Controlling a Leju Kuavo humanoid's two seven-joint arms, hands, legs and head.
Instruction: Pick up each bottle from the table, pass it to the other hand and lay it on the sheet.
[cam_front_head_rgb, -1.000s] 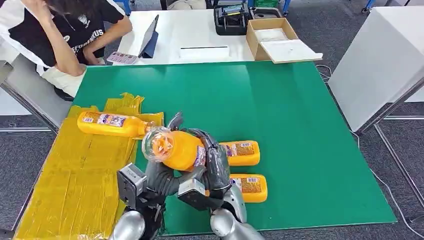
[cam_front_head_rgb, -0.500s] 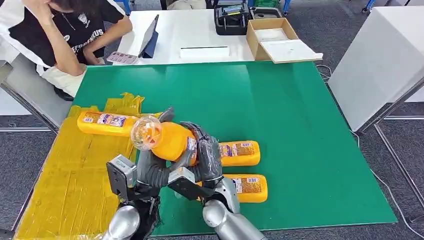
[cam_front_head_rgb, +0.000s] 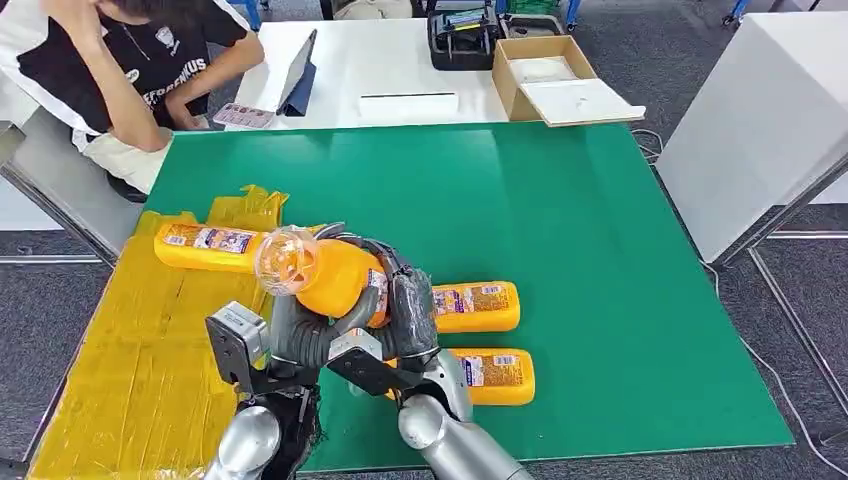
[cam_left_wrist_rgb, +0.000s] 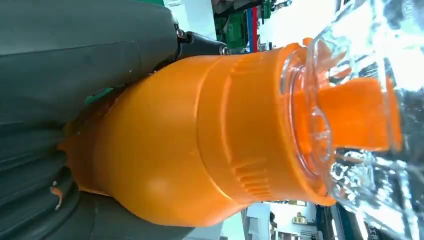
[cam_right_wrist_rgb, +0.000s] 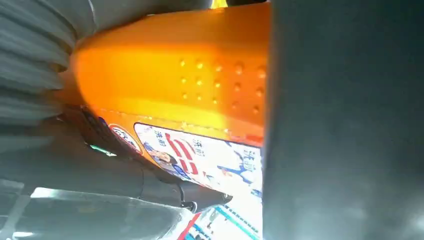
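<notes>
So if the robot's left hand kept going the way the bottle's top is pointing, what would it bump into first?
Probably the bottle lying on the yellow sheet. The left hand holds the held bottle with its clear cap aimed at that lying bottle, though height is hard to judge.

We saw an orange bottle (cam_front_head_rgb: 335, 278) with a clear cap raised above the green table, tilted, cap toward the yellow sheet (cam_front_head_rgb: 140, 360). A second bottle (cam_front_head_rgb: 210, 247) lay flat on that sheet; two more (cam_front_head_rgb: 478, 306) (cam_front_head_rgb: 497, 376) lay side by side on the table.
</notes>
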